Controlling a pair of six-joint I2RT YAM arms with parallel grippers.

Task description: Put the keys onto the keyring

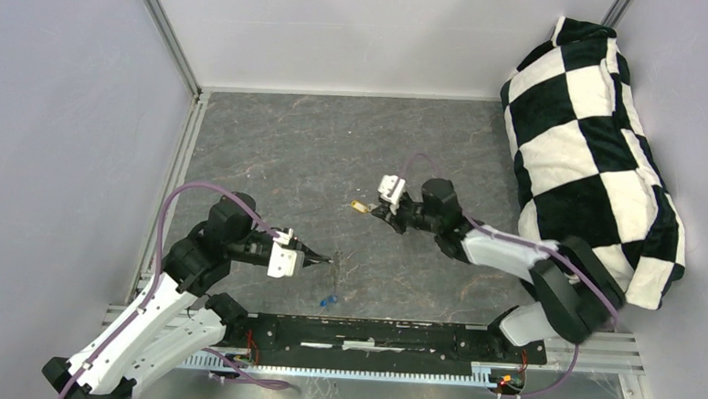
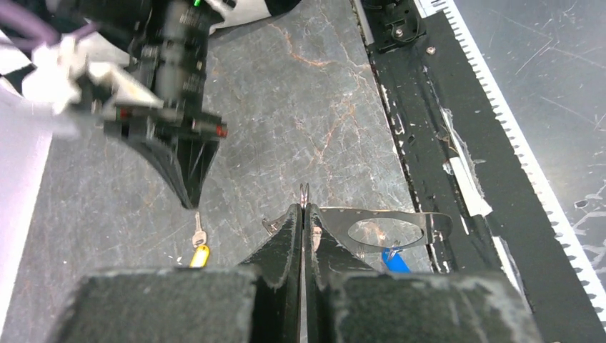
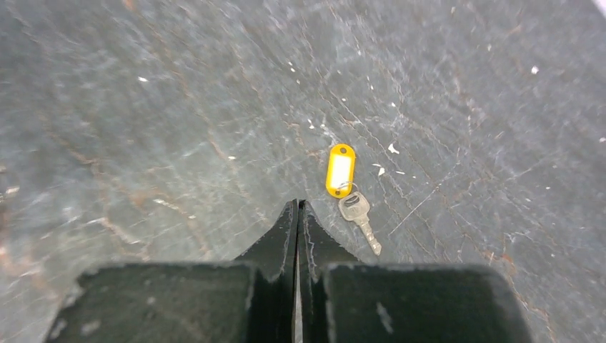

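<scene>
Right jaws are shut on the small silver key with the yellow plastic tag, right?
No. The right gripper has its jaws shut, but on nothing: the small silver key with the yellow plastic tag lies on the grey table beside them, per the right wrist view.

Black-and-white checkered cushion [image 1: 600,148] at the far right of the grey marbled table [image 1: 316,152].

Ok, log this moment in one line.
left fingers: shut on keyring | right fingers: shut, empty, beside yellow key | blue key: hanging from keyring
</scene>
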